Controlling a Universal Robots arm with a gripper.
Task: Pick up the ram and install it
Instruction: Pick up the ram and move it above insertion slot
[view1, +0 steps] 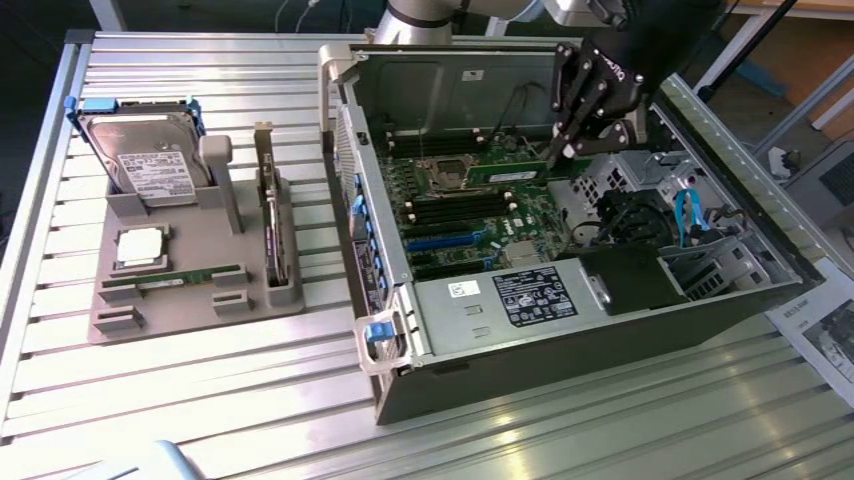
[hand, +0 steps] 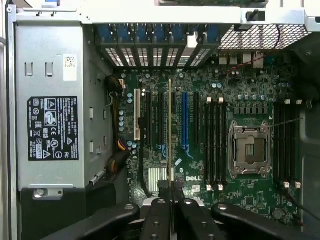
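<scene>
Ram gripped edgewise between jaws.

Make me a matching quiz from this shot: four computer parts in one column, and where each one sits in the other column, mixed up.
Parts
1. ram stick
2. hard drive
3. processor chip
4. power supply

Places
A. lying flat on the grey tray
B. gripped by the hand
C. mounted in the computer case, black label on it
D. standing on edge in the grey tray

Pairs: 1-B, 2-D, 3-A, 4-C
</scene>
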